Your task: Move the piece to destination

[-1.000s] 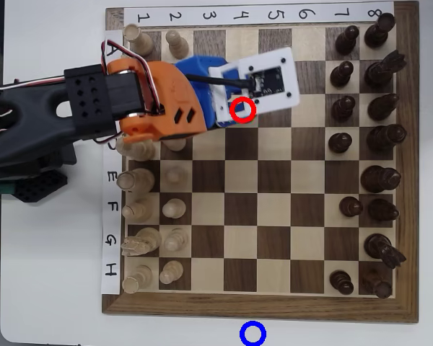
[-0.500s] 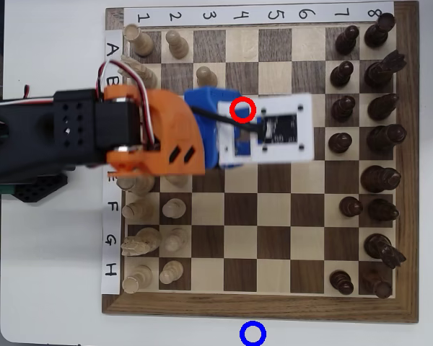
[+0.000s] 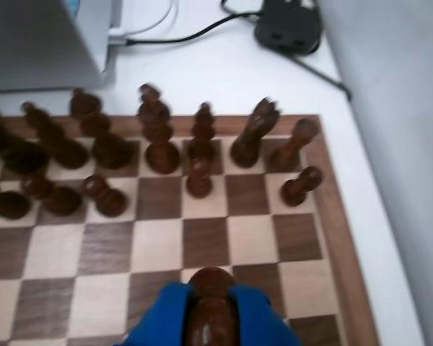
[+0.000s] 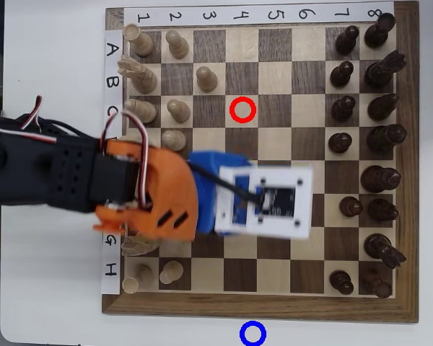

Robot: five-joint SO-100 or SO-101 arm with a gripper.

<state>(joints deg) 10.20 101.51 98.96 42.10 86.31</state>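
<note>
The piece point(image 3: 211, 311), a dark round-headed pawn, sits clamped between the blue fingers point(image 3: 254, 317) of the gripper point(image 3: 211, 321) at the bottom of the wrist view, its head showing above the two pads, one pressed against each side; it looks to be carried clear of the board, though I cannot tell how high. In the overhead view the pawn itself is hidden under the white camera plate point(image 4: 270, 203) and the blue jaw body, which hang over the middle squares of the chessboard point(image 4: 260, 306). The destination point(image 4: 252, 334), a blue ring on the white table, lies off the board's lower edge in that view, well to the side of the jaws and not ahead of them. By my judgement the step in hand is the carry: it should go best with the grip kept firm, the pawn upright and high enough to pass over the board's raised frame, and the descent begun only once the jaws are centred over the ring. Ahead of the jaws in the wrist view stand the dark pieces point(image 3: 162, 144) in two rows, well apart and away from the route. Nearer the likely path are the pale pieces point(image 4: 172, 272) behind the jaws beside the orange wrist; the arm's sweep could brush them. The red ring point(image 4: 242, 109) lies on the opposite side.
</note>
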